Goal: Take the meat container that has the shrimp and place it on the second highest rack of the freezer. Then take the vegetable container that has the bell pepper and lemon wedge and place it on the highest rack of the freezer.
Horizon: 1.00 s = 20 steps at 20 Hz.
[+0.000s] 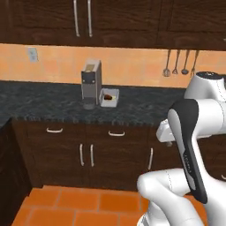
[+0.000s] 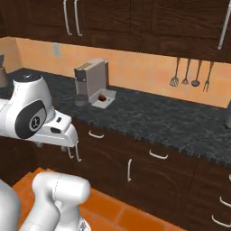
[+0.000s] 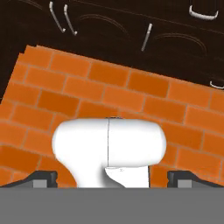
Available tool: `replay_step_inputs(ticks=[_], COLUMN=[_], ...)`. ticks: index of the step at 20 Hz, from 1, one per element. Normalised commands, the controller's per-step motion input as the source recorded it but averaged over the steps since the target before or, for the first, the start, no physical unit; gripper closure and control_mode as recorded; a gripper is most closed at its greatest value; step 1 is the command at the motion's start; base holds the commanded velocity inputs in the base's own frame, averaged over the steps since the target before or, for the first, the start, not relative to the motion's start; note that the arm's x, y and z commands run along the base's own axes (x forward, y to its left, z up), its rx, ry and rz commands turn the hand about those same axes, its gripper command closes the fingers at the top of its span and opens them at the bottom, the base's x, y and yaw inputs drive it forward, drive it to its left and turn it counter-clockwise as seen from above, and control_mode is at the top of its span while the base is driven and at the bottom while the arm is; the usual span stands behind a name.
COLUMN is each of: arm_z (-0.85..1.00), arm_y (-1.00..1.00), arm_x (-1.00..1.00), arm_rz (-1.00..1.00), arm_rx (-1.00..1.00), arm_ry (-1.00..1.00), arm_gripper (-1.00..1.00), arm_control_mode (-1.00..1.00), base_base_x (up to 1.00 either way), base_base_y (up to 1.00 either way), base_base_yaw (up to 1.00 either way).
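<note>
Container [image 1: 109,98] on counter [image 1: 141,108], well apart from wide-open gripper [image 3: 112,177] over floor

The left base view is looking from behind the arm, almost square-on at the dark counter [image 1: 53,99] and its lower cabinets [image 1: 88,150], from a fair way back. The right base view is facing the same counter [image 2: 171,119] at a slant, sitting a little nearer. Both are sharing the grey coffee machine [image 1: 91,84] [image 2: 91,81], the white tray beside it and the hanging utensils [image 1: 180,64] [image 2: 191,74]. The hand view is pointing steeply down at the orange tiled floor [image 3: 109,94], cabinet fronts running along its top edge.
</note>
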Motion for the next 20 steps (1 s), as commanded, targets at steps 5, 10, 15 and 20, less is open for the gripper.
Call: replay_step_inputs(ticks=[5, 10, 15, 20], arm_z=[0.0, 0.0, 0.0, 0.0], arm_y=[0.0, 0.0, 0.0, 0.0], arm_x=[0.0, 0.0, 0.0, 0.0], arm_rz=[0.0, 0.0, 0.0, 0.0], arm_rx=[0.0, 0.0, 0.0, 0.0], arm_ry=[0.0, 0.0, 0.0, 0.0], arm_gripper=[-1.0, -1.0, -1.0, -1.0], arm_control_mode=[1.0, 1.0, 1.0, 1.0], base_base_x=[0.78, 0.74, 0.29, 0.19], base_base_y=[0.77, 0.77, 0.91, 0.7], base_base_yaw=[-0.55, -0.53, -0.32, -0.15])
